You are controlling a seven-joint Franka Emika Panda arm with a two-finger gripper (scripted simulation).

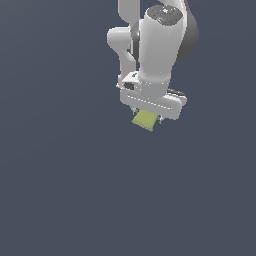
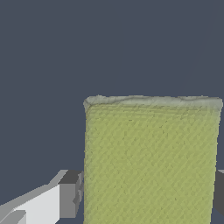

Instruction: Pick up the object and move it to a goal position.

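while the white panda arm (image 1: 157, 47) hangs over the plain dark grey surface (image 1: 65, 190), we see the gripper (image 1: 148, 119) clamped on the yellow-green block (image 1: 145, 119). in the exterior view the block pokes out just under the white gripper body, narrower than it, tilted a bit toward that view's left. in the wrist view the block (image 2: 151, 162) sits between the two dark finger pads (image 2: 70, 194), one touching each side. its face shows a faint ribbed texture and a paler far edge. we can't tell from these views whether it touches the surface.
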